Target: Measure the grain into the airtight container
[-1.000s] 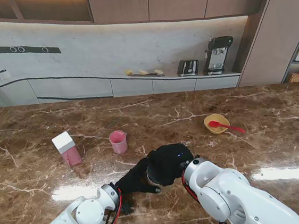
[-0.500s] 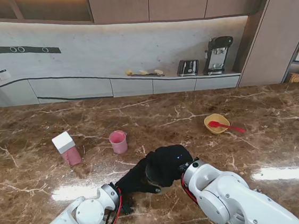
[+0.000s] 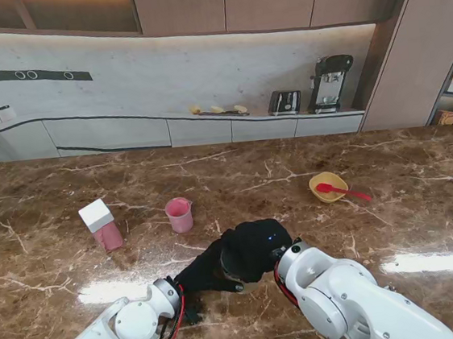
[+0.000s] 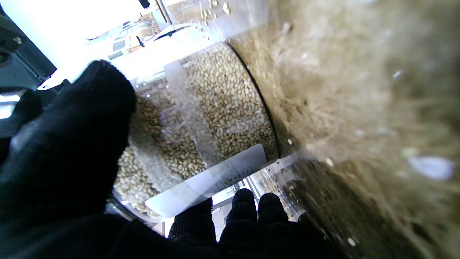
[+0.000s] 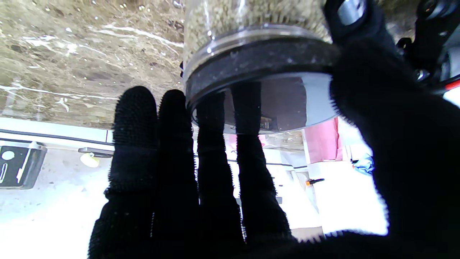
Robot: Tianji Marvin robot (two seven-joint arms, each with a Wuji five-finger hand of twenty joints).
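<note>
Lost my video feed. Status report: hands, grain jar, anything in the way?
Left hand shut on grain jar. Right hand on jar lid, grip unclear. Pink cup and yellow bowl stand apart, farther out.

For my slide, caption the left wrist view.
Black-gloved left hand wraps a clear grain-filled jar standing on the brown marble table.

Polished brown marble table (image 3: 392, 201) with pale veins, glossy enough to mirror the lights. Both hands, left hand (image 3: 205, 270) and right hand (image 3: 255, 247), wear black knitted cloth gloves, matt and fuzzy. Clear smooth plastic jar (image 4: 215, 108) full of small beige grain (image 4: 230, 97), with a dark glossy-topped lid (image 5: 258, 61). Glossy white plastic arm shells (image 3: 345, 295)
</note>
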